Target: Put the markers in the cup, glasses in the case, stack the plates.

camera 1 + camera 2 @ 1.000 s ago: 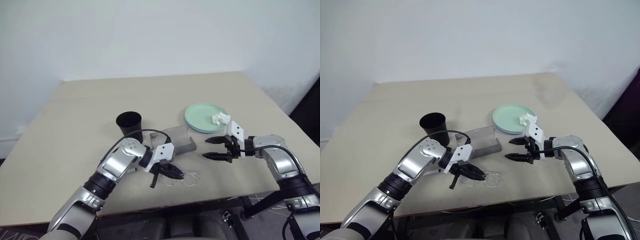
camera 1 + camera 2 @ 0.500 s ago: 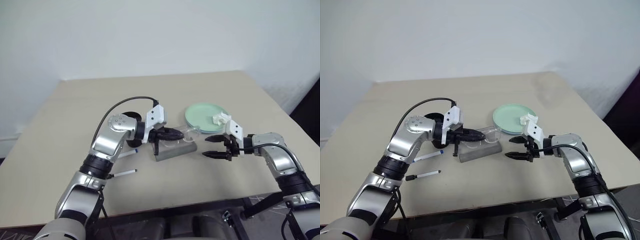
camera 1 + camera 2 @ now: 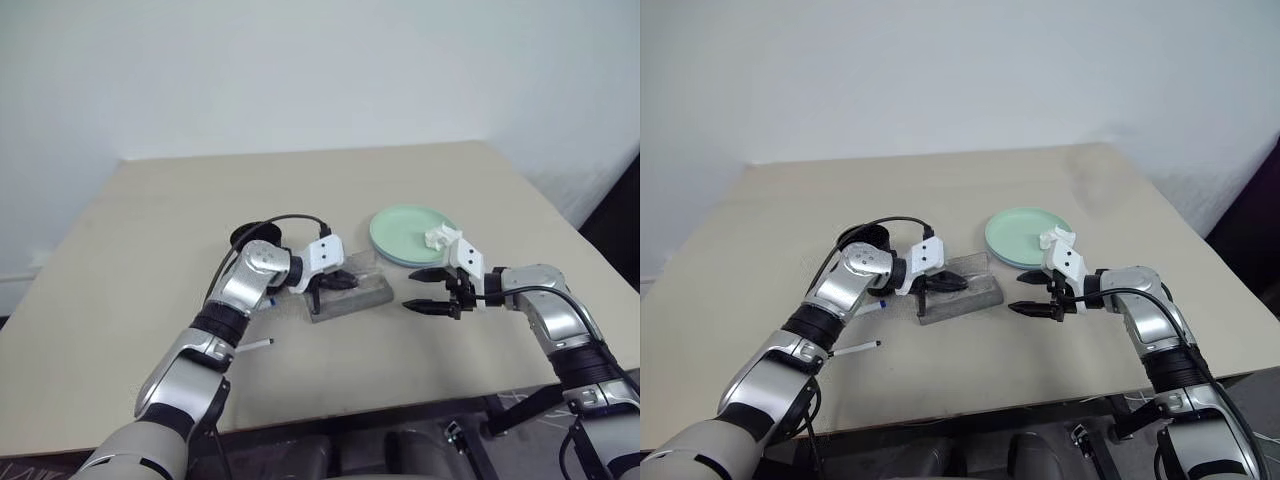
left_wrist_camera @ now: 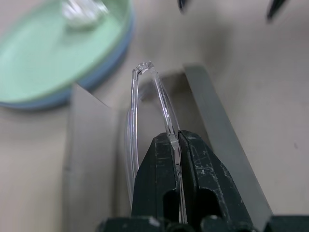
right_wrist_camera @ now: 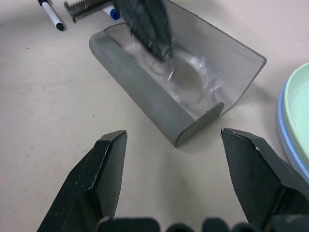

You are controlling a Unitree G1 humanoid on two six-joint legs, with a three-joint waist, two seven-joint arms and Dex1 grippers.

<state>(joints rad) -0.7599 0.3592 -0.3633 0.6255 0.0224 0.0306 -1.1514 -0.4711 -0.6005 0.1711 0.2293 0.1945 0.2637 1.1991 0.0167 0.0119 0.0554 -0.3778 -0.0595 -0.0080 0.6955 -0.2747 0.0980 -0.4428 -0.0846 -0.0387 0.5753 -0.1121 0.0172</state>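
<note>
The clear-framed glasses (image 4: pixel 145 92) hang inside the open grey case (image 3: pixel 352 294), and my left gripper (image 3: pixel 337 282) is shut on their frame. In the right wrist view the lenses (image 5: pixel 193 72) show within the case (image 5: pixel 154 106). My right gripper (image 3: pixel 421 290) hovers open just right of the case, holding nothing. The mint green plate (image 3: pixel 405 230) lies on the light blue one, at the back right of the case. Part of the black cup (image 3: pixel 245 237) shows behind my left arm. Two markers lie left of the case, one with a black cap (image 5: pixel 50 14), one with a blue cap (image 5: pixel 110 11).
A crumpled white paper (image 3: pixel 438 238) sits on the green plate's near rim, close to my right gripper. The beige table (image 3: pixel 150 220) ends in a front edge near both arms. A white wall stands behind it.
My left gripper lifted the glasses from the table's front, carried them back over the case, and now holds them down inside it. The right gripper has stayed put.
</note>
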